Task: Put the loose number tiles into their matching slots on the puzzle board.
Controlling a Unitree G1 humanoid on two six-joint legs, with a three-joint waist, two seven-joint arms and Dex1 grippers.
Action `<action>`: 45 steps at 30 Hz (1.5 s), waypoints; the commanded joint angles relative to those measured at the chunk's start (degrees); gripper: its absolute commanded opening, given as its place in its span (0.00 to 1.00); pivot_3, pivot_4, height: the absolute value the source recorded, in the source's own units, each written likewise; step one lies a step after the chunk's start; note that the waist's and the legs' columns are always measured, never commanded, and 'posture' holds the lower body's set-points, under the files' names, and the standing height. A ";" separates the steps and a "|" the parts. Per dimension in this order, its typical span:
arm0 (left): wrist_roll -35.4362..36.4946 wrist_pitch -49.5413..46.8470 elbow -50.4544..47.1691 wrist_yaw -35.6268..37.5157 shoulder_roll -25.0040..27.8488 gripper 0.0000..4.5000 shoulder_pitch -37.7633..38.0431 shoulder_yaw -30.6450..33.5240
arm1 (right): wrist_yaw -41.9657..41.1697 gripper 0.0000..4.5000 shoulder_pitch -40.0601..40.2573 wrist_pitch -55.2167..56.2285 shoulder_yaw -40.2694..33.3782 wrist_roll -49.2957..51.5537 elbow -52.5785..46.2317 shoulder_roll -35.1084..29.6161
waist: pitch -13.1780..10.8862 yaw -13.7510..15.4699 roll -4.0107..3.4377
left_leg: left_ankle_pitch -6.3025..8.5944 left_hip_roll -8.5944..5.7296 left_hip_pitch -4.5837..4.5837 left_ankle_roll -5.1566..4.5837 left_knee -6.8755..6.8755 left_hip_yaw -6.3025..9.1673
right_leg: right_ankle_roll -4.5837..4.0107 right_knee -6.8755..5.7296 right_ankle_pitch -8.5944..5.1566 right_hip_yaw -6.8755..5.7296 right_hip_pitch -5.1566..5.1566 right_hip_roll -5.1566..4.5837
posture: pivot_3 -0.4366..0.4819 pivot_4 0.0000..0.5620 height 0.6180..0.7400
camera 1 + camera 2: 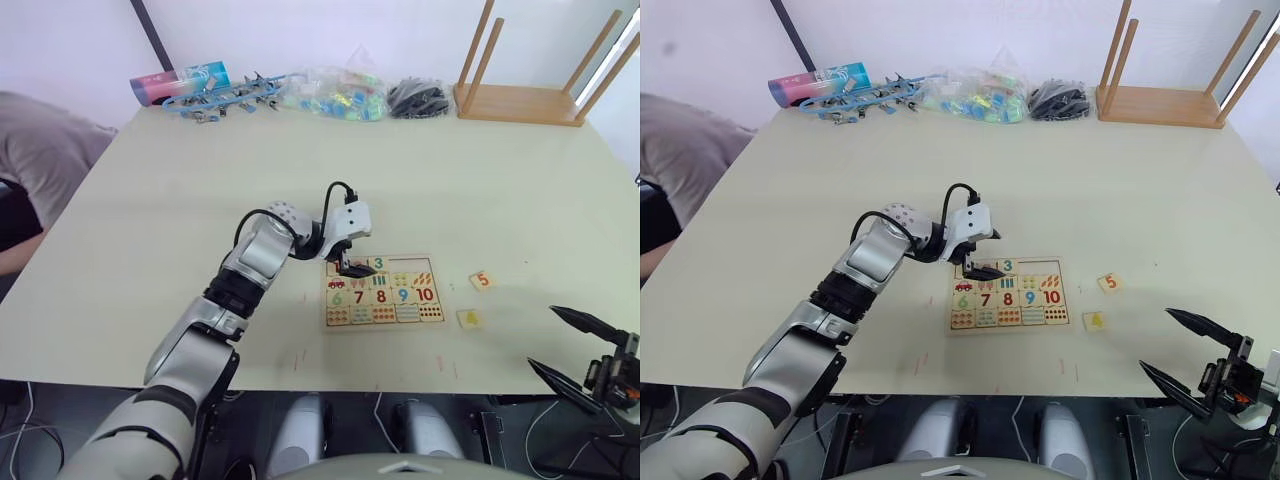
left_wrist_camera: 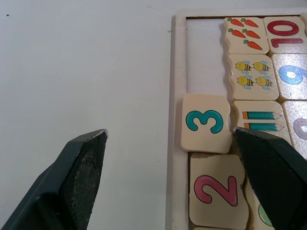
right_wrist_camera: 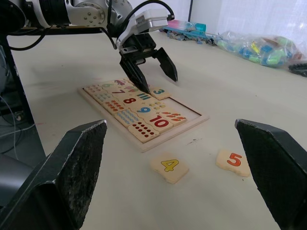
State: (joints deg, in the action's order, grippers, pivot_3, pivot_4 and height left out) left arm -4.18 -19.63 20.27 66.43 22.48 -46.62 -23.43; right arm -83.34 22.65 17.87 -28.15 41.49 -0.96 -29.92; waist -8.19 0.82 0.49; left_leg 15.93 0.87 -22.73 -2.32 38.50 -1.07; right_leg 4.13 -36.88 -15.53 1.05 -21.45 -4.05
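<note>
Over the far-left corner of the puzzle board (image 1: pixel 383 291), the left claw (image 3: pixel 149 68) hangs with its two black fingers spread wide and nothing between them. One fingertip touches down on the board just beside the green 3 tile (image 2: pixel 205 122); the other stands clear over the table (image 1: pixel 200 200) outside the frame.

That 3 tile is not seated: it lies skewed, one edge riding over the board's thin frame, with the pink 2 tile (image 2: pixel 218 195) just beside it in the top row. The 2 looks settled, and the wrist view shows it whole. Beyond the 3, the last two slots (image 2: pixel 204 57) of that row are bare wood.

To finish this step well, the claw should nudge the 3 inward and square it against the 2 until it drops flat, pressing lightly so the neighbouring tiles are not disturbed.

Out on the table to the board's right lie the yellow 4 tile (image 3: pixel 168 166) and the orange 5 tile (image 3: pixel 233 160), both loose and apart from each other. The right claw (image 1: pixel 1195 362) waits at the near table edge, wide open and empty, closest to those two.
</note>
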 commanded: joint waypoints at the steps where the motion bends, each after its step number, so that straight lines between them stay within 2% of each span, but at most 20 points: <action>1: 1.70 0.24 -3.82 1.18 0.72 0.99 -0.36 1.27 | -0.19 1.00 0.17 0.99 -0.80 0.27 0.04 -0.05 | 0.00 0.00 0.00 | 0.00 0.00 0.00 0.00 0.00 0.00 | 0.00 0.00 0.00 0.00 0.00 0.00 | 0.48 0.27 1.00; 6: 3.72 -0.72 -5.84 1.63 0.79 0.99 -0.18 2.36 | -0.27 1.00 -0.12 1.27 -0.49 -0.01 0.60 0.07 | 0.00 0.01 0.00 | 0.00 0.00 0.00 0.00 0.01 0.00 | 0.00 0.00 0.00 0.00 0.00 0.00 | 0.48 0.27 1.00; 12: 5.43 0.77 -1.56 2.34 -0.59 0.99 -2.70 2.87 | -0.26 1.00 -0.64 1.34 -0.30 -0.08 0.98 0.02 | 0.00 0.01 0.00 | 0.00 0.00 0.00 0.00 0.02 0.00 | 0.00 -0.02 0.00 0.00 0.00 0.00 | 0.48 0.27 1.00; 14: 5.29 4.42 2.68 1.79 -1.85 0.90 -4.04 3.11 | -0.19 1.00 -0.98 1.33 -0.21 -0.18 1.19 -0.03 | 0.00 0.03 0.00 | 0.00 -0.01 0.00 0.00 0.02 0.00 | 0.00 -0.02 0.00 0.00 0.00 0.00 | 0.48 0.27 1.00; 15: 5.27 6.02 4.69 1.59 -2.54 0.85 -4.68 3.27 | -0.15 1.00 -1.08 1.35 -0.15 -0.24 1.24 -0.02 | -0.01 0.04 0.01 | 0.00 -0.02 0.00 0.00 0.02 0.00 | 0.00 -0.02 0.00 0.00 0.00 0.00 | 0.48 0.27 1.00; 17: 4.90 8.96 8.07 1.66 -3.45 0.66 -5.85 3.27 | -0.10 1.00 -1.18 1.39 -0.09 -0.30 1.26 0.02 | 0.00 0.01 0.01 | 0.00 -0.03 0.00 0.00 0.05 0.00 | 0.00 -0.02 0.00 0.00 0.01 0.00 | 0.48 0.27 1.00; 20: 4.84 12.71 12.70 2.58 -4.60 0.29 -7.42 3.55 | -0.03 1.00 -1.10 1.42 -0.15 -0.27 1.14 0.09 | -0.01 -0.04 0.01 | 0.00 -0.04 0.00 0.00 0.05 0.01 | 0.00 -0.02 0.00 0.01 0.00 0.00 | 0.48 0.27 1.00; 21: 4.73 13.90 13.99 2.87 -4.83 0.21 -7.80 3.53 | 0.00 1.00 -1.04 1.43 -0.19 -0.24 1.09 0.10 | -0.01 -0.03 0.01 | 0.00 -0.04 -0.01 0.00 0.05 0.01 | 0.00 -0.02 0.00 0.01 0.00 0.00 | 0.48 0.27 1.00; 22: 4.66 15.23 15.26 3.26 -5.03 0.18 -8.12 3.50 | 0.06 1.00 -0.99 1.49 -0.23 -0.25 1.04 0.14 | -0.01 -0.01 0.01 | 0.00 -0.04 -0.01 0.00 0.05 0.01 | 0.01 -0.02 0.00 0.00 0.00 0.00 | 0.48 0.27 1.00; 23: 4.58 16.31 16.24 3.60 -5.17 0.04 -8.37 3.48 | 0.11 1.00 -0.96 1.53 -0.24 -0.25 1.01 0.16 | -0.01 0.00 0.01 | 0.00 -0.04 -0.01 0.00 0.05 0.01 | 0.01 -0.02 0.00 0.00 0.00 0.00 | 0.48 0.27 1.00; 24: 4.33 17.43 17.42 4.00 -5.29 0.01 -8.73 3.33 | 0.18 1.00 -0.90 1.55 -0.25 -0.23 0.94 0.20 | -0.01 -0.01 0.01 | 0.00 -0.04 -0.01 0.00 0.05 0.01 | 0.01 -0.02 0.00 0.01 0.00 0.00 | 0.48 0.27 1.00; 36: 1.27 25.69 28.61 4.15 -7.58 0.01 -11.63 3.58 | 0.68 1.00 -0.96 1.95 0.06 -0.49 0.66 0.81 | -0.01 -0.03 0.02 | 0.00 -0.06 -0.02 -0.01 0.06 0.02 | 0.02 -0.02 0.01 0.01 0.00 0.00 | 0.48 0.27 1.00; 45: 0.74 28.18 30.54 4.55 -7.83 0.01 -11.66 3.82 | 0.80 1.00 -1.11 2.08 0.05 -0.53 0.74 0.83 | -0.01 -0.02 0.02 | 0.00 -0.06 -0.03 -0.01 0.06 0.02 | 0.02 -0.02 0.01 0.01 -0.01 0.00 | 0.48 0.27 1.00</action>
State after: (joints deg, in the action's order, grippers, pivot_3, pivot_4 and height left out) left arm -3.34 7.31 51.28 70.95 14.76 -57.15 -20.79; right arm -82.61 21.42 19.02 -27.63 40.55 0.89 -29.03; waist -8.20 0.80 0.51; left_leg 15.93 0.81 -22.75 -2.33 38.56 -1.05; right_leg 4.15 -36.90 -15.52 1.05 -21.46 -4.05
